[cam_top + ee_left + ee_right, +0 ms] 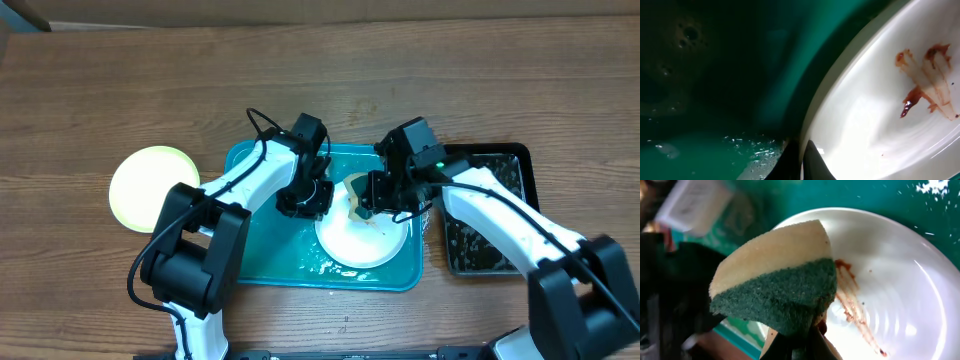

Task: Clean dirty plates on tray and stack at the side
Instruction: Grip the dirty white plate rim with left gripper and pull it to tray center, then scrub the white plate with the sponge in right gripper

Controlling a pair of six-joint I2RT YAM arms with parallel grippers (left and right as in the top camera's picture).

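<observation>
A white plate (362, 238) with a brown sauce smear lies on the teal tray (260, 262). My left gripper (313, 197) is shut on the plate's left rim (812, 130); the smear shows in the left wrist view (927, 82). My right gripper (372, 205) is shut on a yellow-and-green sponge (777, 275) and holds it over the plate's far side, by the smear (852, 307). A pale yellow-green plate (150, 185) lies on the table left of the tray. A third plate is not in view.
A black rectangular tub (485, 215) with dark contents stands right of the tray, under my right arm. Water and soap bubbles (757, 150) lie on the tray floor. Wooden table surrounds all of this.
</observation>
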